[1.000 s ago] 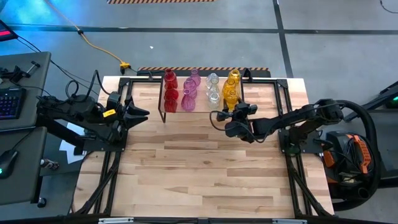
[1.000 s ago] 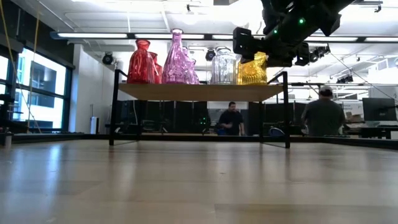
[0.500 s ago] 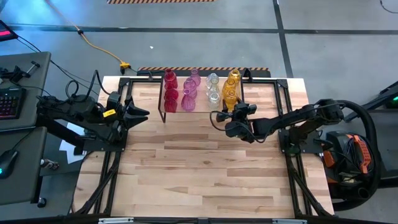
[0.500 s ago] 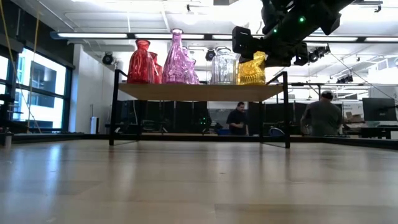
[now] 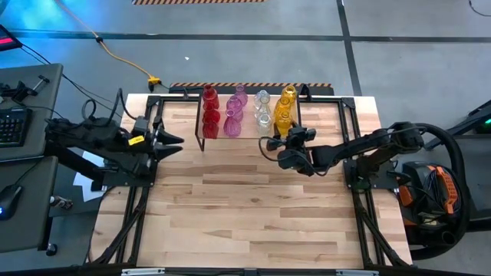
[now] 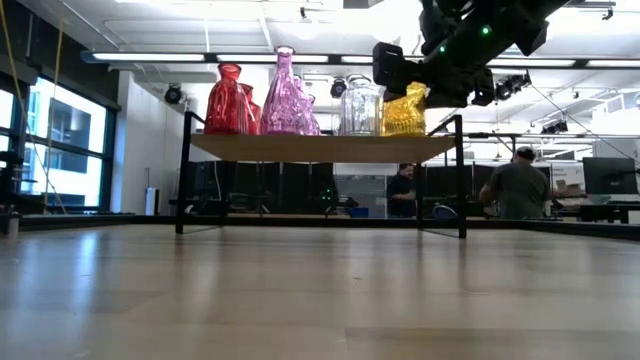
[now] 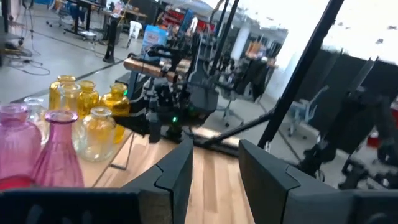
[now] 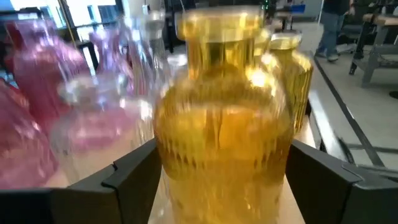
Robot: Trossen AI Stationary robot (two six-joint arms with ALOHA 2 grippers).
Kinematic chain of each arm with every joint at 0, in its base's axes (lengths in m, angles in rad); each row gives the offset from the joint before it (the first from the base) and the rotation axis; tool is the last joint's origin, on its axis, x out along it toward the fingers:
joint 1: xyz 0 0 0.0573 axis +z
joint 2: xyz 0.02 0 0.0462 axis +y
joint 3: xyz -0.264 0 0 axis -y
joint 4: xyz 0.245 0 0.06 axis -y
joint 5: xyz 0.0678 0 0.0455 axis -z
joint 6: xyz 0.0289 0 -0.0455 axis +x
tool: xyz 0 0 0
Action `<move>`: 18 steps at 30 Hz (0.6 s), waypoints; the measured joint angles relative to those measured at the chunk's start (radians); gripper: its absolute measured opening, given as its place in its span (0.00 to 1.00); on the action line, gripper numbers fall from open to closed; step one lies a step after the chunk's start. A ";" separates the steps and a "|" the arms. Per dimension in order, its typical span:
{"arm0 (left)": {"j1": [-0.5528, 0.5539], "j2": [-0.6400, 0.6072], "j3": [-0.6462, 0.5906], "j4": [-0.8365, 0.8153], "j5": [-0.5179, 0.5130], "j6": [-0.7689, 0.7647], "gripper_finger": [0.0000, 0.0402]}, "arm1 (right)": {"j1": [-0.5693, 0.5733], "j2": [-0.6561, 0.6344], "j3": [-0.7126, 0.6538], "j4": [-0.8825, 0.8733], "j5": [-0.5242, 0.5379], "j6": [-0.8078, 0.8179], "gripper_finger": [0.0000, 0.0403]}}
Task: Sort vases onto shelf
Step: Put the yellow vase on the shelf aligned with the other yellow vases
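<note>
The shelf (image 5: 245, 126) is crowded with vases (image 5: 234, 115) in tight rows, leaving only narrow gaps. The right tool (image 5: 285, 135) stands at its yellow end. The worktop (image 5: 245, 207) in front lies open.

Red, pink, clear and yellow glass vases (image 5: 245, 112) stood upright in colour-sorted rows on the wooden-topped, black-legged shelf (image 6: 320, 147) at the table's far edge, yellow ones at its right end.
</note>
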 joint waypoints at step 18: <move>0.000 -0.421 -0.138 -0.269 -0.035 -0.057 0.30 | 0.016 -0.015 -0.004 -0.011 0.009 -0.010 0.75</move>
